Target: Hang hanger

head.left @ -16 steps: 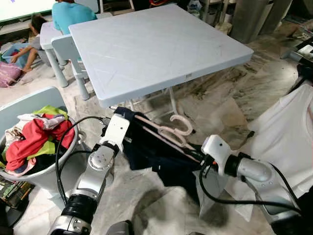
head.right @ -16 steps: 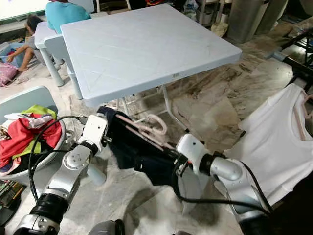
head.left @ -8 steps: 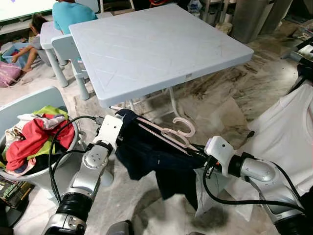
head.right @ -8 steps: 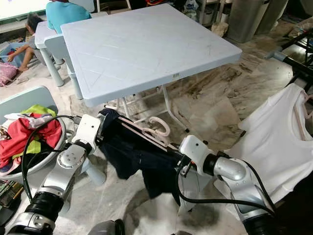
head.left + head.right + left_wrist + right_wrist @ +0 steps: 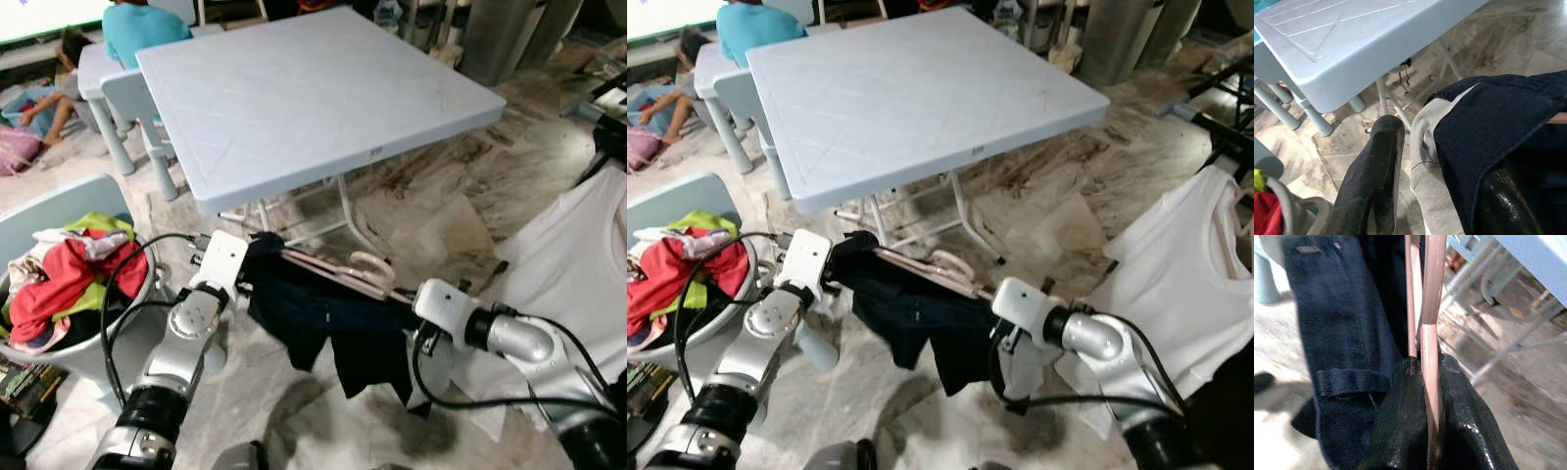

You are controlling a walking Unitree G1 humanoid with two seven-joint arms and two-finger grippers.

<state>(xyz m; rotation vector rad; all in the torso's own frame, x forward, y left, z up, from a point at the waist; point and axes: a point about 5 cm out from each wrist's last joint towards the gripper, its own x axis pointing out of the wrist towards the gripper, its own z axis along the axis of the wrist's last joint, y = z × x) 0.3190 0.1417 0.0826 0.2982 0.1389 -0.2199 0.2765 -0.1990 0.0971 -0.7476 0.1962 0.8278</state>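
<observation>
We see a pink hanger (image 5: 345, 273) stretched between the two arms, low over the marble floor (image 5: 460, 186) and just near of the table (image 5: 304, 88), with dark jeans (image 5: 333, 318) draped over it and hanging down. The left gripper (image 5: 257, 264) is at the hanger's left end; in its wrist view one black finger (image 5: 1374, 181) stands bare beside the cloth while the other is under the dark fabric, so the fingers are apart with the jeans between them, and we cannot tell how firmly they grip. The right gripper (image 5: 407, 305) is at the hanger's right end, its fingers (image 5: 1415, 426) closed tight on the pink bars. The hook points toward the table legs.

To the left a grey tub (image 5: 69, 211) holds coloured clothes (image 5: 69, 274). At the right a white shirt (image 5: 578, 264) hangs. At the far left a person in a teal top (image 5: 142, 27) sits by a small stool (image 5: 118, 93)
</observation>
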